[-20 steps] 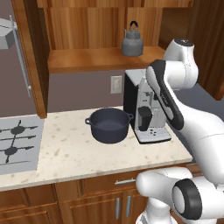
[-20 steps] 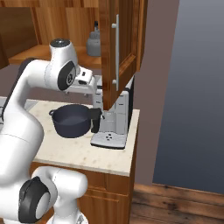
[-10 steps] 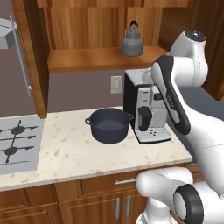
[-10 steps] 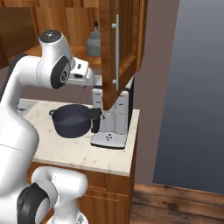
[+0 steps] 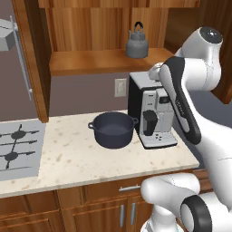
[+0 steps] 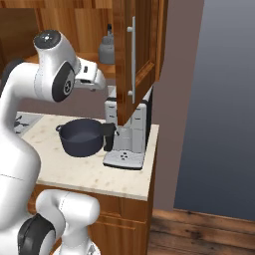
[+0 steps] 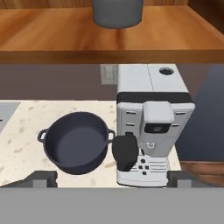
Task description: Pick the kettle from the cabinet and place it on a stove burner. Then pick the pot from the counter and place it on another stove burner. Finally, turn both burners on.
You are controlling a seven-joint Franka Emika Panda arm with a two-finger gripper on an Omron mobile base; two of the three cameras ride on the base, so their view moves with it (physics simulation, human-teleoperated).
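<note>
- Grey metal kettle (image 5: 136, 41) sits upright on the plank shelf of the open cabinet (image 5: 102, 61), nothing else on that shelf.
- Dark pot (image 5: 113, 129) rests on the speckled counter (image 5: 72, 158), hollow and bare inside, just beside the coffee machine (image 5: 152, 113).
- Gripper (image 7: 111, 177) hangs up over pot and machine, its tips spread wide and holding nothing.
- Compared with a second ago, the arm has lifted and its elbow joint rides higher; kettle and pot have not budged.
</note>
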